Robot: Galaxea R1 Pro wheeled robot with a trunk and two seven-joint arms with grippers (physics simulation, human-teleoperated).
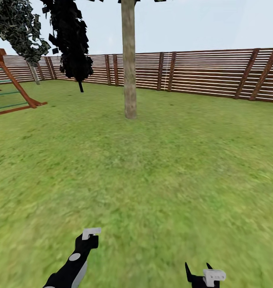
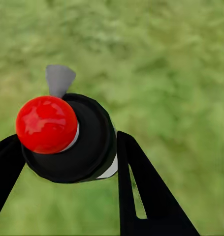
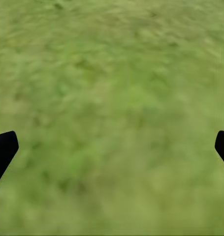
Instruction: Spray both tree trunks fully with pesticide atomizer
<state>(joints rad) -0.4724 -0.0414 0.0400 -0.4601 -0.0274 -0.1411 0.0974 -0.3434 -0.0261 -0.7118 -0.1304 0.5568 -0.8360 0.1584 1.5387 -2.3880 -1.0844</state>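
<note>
Left gripper (image 2: 67, 162) clamped on pesticide atomizer (image 2: 67, 140), red cap up. Right gripper (image 3: 112, 147) spread wide over floor (image 3: 116, 73). Tree trunk (image 1: 129, 60) ahead.

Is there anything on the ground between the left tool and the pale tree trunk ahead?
In the head view, only bare grass separates the left tool from the tree trunk.

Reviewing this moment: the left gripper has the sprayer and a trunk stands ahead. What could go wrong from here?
1. The tree trunk stands well ahead across the lawn; spraying from here would likely fall short.
2. In the left wrist view the left gripper grips the pesticide atomizer by its round black body; it might twist or slip while driving.
3. The atomizer's grey nozzle may not face the trunk.
</note>
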